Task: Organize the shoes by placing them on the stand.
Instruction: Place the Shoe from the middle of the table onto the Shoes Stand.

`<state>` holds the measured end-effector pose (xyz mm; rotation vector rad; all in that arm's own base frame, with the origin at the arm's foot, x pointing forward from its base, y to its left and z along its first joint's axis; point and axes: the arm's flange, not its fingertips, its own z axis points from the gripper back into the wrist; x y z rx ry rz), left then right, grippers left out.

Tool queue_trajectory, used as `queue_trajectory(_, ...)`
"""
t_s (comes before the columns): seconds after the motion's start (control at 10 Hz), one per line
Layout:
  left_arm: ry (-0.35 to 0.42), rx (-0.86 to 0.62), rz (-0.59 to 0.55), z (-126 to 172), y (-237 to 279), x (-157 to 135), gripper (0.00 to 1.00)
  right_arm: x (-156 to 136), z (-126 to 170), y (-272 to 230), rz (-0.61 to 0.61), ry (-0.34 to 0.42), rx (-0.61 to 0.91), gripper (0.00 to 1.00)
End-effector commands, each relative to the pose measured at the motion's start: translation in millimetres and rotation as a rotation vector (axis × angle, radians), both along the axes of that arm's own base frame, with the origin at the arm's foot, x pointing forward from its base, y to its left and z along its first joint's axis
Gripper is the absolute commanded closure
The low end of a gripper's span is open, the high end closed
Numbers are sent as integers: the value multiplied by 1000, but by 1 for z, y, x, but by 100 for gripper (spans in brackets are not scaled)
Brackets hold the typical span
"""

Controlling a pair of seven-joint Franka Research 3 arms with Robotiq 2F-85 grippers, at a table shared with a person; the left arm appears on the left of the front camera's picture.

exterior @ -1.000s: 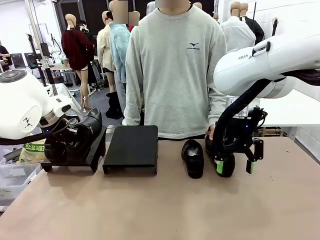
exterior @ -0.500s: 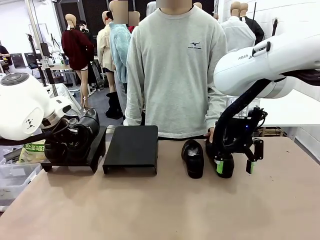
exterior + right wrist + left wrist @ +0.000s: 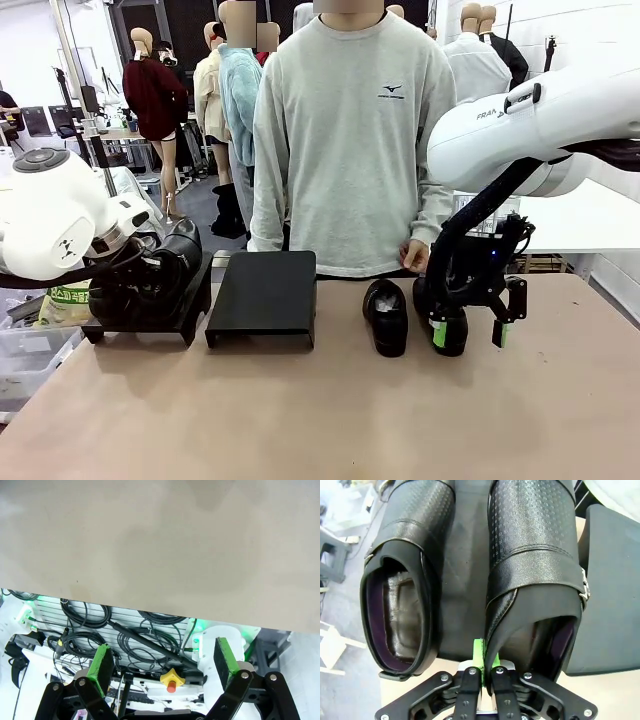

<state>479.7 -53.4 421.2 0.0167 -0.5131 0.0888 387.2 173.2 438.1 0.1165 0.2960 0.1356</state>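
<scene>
Two black glossy shoes (image 3: 160,265) lie side by side on the left black stand (image 3: 192,305). In the left wrist view my left gripper (image 3: 484,654) is shut on the inner collar edge of the right-hand shoe (image 3: 535,555), which rests on the stand (image 3: 462,555) beside the other shoe (image 3: 410,555). A third shoe (image 3: 386,315) lies on the table near the person. The fourth shoe (image 3: 452,325) sits just behind my right gripper (image 3: 470,333), which hangs open over the table, its green pads (image 3: 102,666) apart with nothing between them.
A second black stand (image 3: 262,292) sits bare in the middle of the table. The person stands at the far edge with a hand (image 3: 413,255) near the right shoes. The right wrist view looks back over the table's near edge (image 3: 150,607) at cables below. A plastic bin (image 3: 25,355) stands at the left.
My left arm has rolled slightly, nudging the held shoe on the stand. The person's hand has lifted a little beside my right arm. The right gripper has stayed put.
</scene>
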Motion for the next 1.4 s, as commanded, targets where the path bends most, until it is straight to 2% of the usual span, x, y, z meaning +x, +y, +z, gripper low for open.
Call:
queue_trajectory(0.0,-23,27,31,0,-7,8,100,0,1,3,-15,3,-2,0)
queue_trajectory(0.5,-21,35,35,1,-5,10,1,0,1,3,-15,3,-2,0)
queue_trajectory(0.7,-60,62,28,16,-8,4,0,0,1,3,-15,3,-2,0)
queue_trajectory(0.9,-83,106,12,45,-13,-7,0,0,1,3,-15,3,-2,0)
queue_trajectory(1.1,-28,108,26,71,-10,-25,0,0,1,3,-15,3,-2,0)
queue_trajectory(1.2,-75,71,-18,49,-7,-7,0,0,1,3,-15,3,-2,0)
queue_trajectory(1.3,-75,71,-18,49,-7,-7,0,0,1,3,-15,3,-2,0)
